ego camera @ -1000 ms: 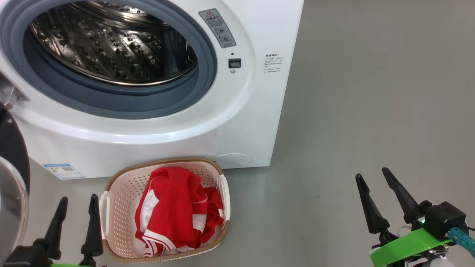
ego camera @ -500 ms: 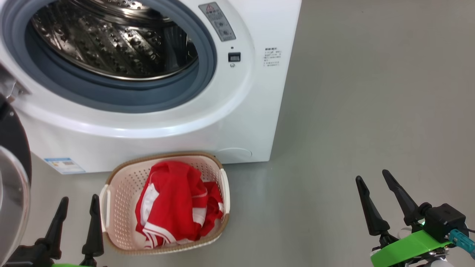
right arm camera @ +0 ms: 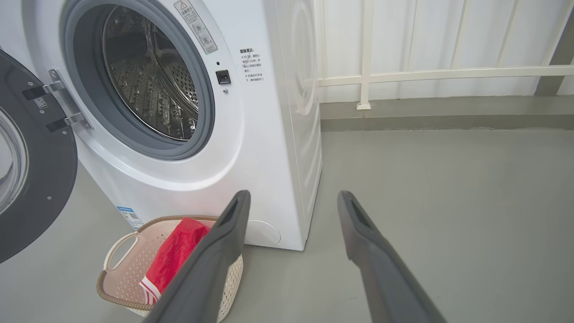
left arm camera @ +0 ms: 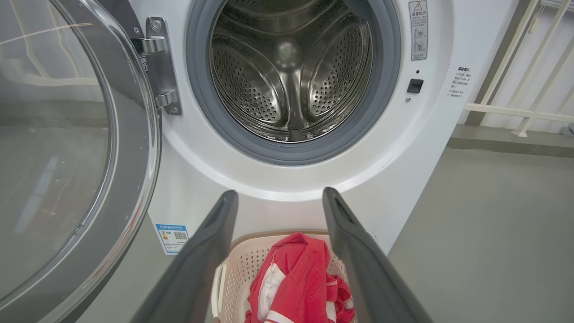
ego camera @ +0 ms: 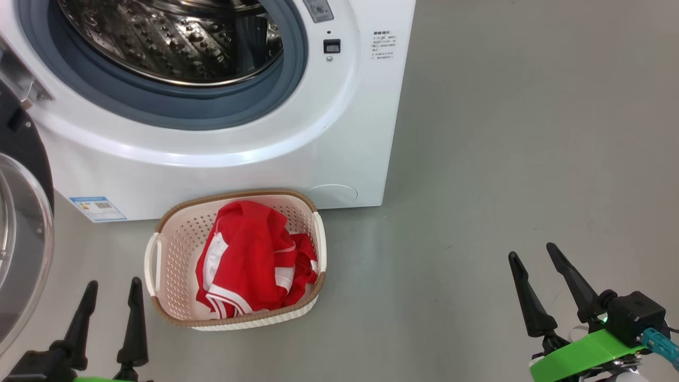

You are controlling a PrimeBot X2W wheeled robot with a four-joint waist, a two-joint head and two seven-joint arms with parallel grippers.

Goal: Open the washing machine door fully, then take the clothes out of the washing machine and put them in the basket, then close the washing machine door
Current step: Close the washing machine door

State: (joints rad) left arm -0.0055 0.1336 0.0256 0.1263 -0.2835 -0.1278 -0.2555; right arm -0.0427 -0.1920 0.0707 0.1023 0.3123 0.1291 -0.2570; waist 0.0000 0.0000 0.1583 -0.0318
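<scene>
The white washing machine [ego camera: 339, 132] stands with its steel drum [left arm camera: 291, 72] showing no clothes inside. Its door [ego camera: 21, 233] hangs swung open at the left, the clear bowl window [left arm camera: 49, 148] close to my left wrist camera. On the floor against the machine's front sits the cream basket [ego camera: 170, 254], holding the red clothes [ego camera: 249, 260] with white trim. My left gripper [ego camera: 111, 284] is open at the lower left, just left of the basket. My right gripper [ego camera: 532, 249] is open over bare floor at the lower right, well away from the basket.
Grey floor [ego camera: 504, 132] stretches to the right of the machine. A white railing [right arm camera: 426, 72] and a low grey ledge run along the wall behind. A blue label [ego camera: 98, 208] marks the machine's lower left front.
The whole head view has shifted: machine and basket sit higher in the picture, so the camera has moved. Both grippers keep their places and stay open.
</scene>
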